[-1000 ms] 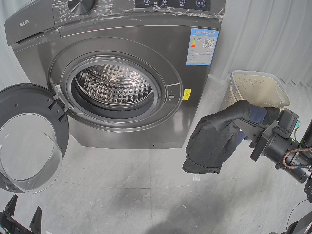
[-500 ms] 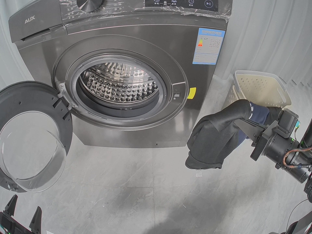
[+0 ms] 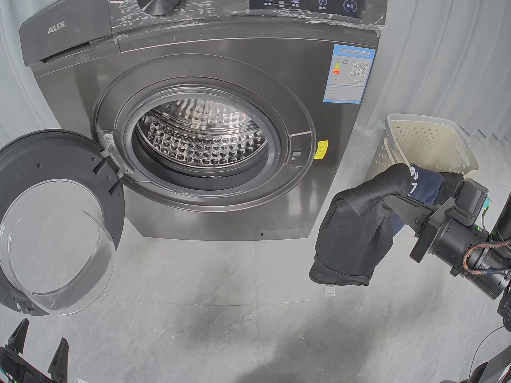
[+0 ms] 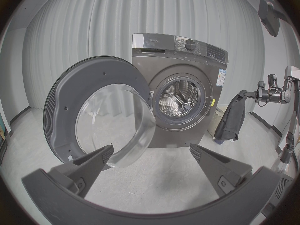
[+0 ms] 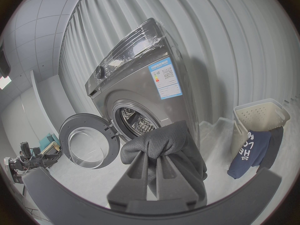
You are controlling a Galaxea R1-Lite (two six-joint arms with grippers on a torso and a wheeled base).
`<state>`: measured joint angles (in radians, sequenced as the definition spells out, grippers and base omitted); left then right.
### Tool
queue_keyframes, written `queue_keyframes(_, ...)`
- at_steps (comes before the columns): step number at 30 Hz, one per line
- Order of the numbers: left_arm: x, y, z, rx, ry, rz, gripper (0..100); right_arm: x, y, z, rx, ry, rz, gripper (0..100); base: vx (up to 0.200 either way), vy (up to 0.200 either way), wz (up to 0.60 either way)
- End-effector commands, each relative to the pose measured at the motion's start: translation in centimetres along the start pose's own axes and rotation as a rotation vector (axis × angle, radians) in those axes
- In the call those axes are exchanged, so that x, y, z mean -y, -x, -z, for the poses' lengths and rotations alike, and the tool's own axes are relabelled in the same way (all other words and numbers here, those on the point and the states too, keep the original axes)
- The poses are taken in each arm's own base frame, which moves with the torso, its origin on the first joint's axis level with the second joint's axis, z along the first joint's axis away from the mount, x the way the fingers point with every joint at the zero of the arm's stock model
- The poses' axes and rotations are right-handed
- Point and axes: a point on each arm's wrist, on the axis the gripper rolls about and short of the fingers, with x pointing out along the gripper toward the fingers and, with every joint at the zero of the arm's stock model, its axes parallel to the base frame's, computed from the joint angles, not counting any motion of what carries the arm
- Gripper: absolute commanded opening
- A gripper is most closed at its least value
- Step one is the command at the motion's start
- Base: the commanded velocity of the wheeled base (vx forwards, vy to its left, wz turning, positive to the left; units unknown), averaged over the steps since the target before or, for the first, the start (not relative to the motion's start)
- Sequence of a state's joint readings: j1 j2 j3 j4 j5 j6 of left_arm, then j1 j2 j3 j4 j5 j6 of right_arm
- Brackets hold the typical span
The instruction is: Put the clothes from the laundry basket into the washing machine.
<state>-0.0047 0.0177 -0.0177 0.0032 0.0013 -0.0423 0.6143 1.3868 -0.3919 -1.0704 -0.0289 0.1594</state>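
Note:
The grey washing machine [image 3: 213, 54] stands with its round door [image 3: 56, 222] swung wide to the left and its steel drum [image 3: 202, 134] bare. My right gripper [image 3: 400, 202] is shut on a dark grey garment [image 3: 356, 224], which hangs above the floor right of the machine's front. The pinch is plain in the right wrist view, where the gripper [image 5: 152, 160] holds the garment [image 5: 165, 139]. Behind it the cream laundry basket [image 3: 428, 139] has a navy printed garment [image 3: 426, 184] draped over its rim. My left gripper [image 3: 37, 347] stays low at the near left, open and holding nothing.
A dark piece of cloth [image 5: 275, 144] hangs beside the navy garment [image 5: 251, 150] on the basket [image 5: 261, 114]. Pale curtains close off the space behind the machine. Bare grey floor [image 3: 213, 304] lies before the washer, with the open door [image 4: 100, 110] jutting out near the left gripper [image 4: 150, 152].
The whole head view has shifted, so the camera moved: washer and basket sit further right in the picture. The dark garment's hanging end swung slightly. Both grippers keep their state.

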Motion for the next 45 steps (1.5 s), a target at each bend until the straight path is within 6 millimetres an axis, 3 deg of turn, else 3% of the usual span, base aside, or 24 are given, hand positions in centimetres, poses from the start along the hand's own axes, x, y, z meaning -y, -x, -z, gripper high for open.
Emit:
queue_keyframes(1,-0.02,-0.02,0.43,-0.003,0.001,0.000,100,0.07,0.04,0.15,-0.006,0.000,0.003,0,0.000,0.200,0.00)
queue_keyframes(26,-0.02,-0.02,0.43,-0.003,0.001,0.000,100,0.12,0.07,0.23,-0.009,0.000,0.005,0,0.000,0.024,0.00)
queue_keyframes(31,-0.02,-0.02,0.43,-0.003,0.001,0.000,100,0.13,0.06,0.30,-0.012,-0.001,0.006,0,0.000,-0.200,0.00)
queue_keyframes(45,-0.01,-0.02,0.41,-0.001,-0.007,-0.002,100,-0.63,-0.52,0.84,-0.033,-0.032,-0.032,0,0.000,0.000,0.00)
